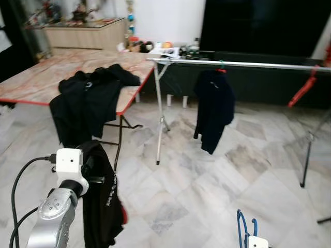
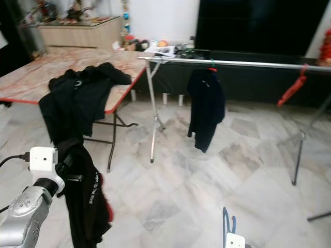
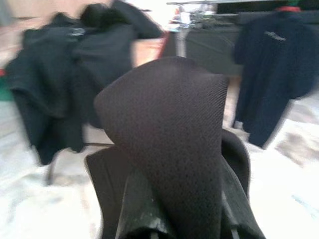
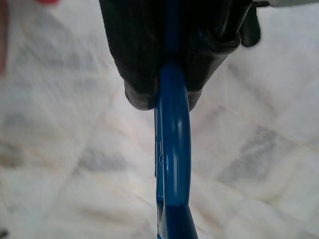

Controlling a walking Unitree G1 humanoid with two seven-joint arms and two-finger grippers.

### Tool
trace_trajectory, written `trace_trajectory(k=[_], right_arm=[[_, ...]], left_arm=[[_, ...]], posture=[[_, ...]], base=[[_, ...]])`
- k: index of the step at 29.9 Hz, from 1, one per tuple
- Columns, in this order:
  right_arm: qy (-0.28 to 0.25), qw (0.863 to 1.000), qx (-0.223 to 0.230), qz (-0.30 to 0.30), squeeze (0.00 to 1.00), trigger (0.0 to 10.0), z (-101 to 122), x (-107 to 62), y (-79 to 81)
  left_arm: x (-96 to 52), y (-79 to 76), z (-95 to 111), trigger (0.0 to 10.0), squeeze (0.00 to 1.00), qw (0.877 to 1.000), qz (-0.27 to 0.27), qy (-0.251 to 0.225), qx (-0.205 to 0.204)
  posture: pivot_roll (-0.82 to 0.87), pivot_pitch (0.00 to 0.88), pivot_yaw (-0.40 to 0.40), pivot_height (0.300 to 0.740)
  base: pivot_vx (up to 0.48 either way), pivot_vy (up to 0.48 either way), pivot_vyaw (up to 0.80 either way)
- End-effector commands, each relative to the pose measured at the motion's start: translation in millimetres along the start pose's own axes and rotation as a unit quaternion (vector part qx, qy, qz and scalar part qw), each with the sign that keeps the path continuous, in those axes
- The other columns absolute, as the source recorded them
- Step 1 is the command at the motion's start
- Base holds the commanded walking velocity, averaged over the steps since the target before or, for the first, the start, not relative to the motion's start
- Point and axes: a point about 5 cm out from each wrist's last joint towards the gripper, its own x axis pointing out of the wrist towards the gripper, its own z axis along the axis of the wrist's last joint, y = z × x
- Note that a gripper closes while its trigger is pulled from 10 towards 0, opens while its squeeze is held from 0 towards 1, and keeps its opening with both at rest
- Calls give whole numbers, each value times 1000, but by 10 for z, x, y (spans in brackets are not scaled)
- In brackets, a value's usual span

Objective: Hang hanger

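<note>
My right gripper [image 4: 172,74] pinches the blue hanger [image 4: 172,164] low, near right; it is light, stiff and slippery. My left gripper [image 1: 95,173] clamps a limp black shirt [image 1: 103,206].

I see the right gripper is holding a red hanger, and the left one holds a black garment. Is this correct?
Not quite: the hanger in the right gripper is blue, not red, as the right wrist view shows. The left gripper does hold a black garment.
</note>
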Motion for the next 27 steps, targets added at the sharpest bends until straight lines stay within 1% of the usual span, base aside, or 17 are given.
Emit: trace_trajectory(k=[1, 12, 27], right_arm=[[4, 1000, 6, 14, 0, 10000, -19, -8, 100], [2, 1000, 5, 11, 0, 10000, -10, -6, 93], [3, 1000, 1, 15, 0, 10000, -10, -5, 98]], left_arm=[[2, 60, 59, 10000, 0, 1000, 6, -7, 9], [-10, 21, 30, 10000, 0, 1000, 1, -4, 6], [-12, 54, 39, 10000, 0, 1000, 3, -4, 7]], posture=[[147, 3, 26, 740], [147, 11, 18, 740], [152, 23, 15, 740]], base=[[0, 480, 0], [0, 480, 0], [0, 480, 0]])
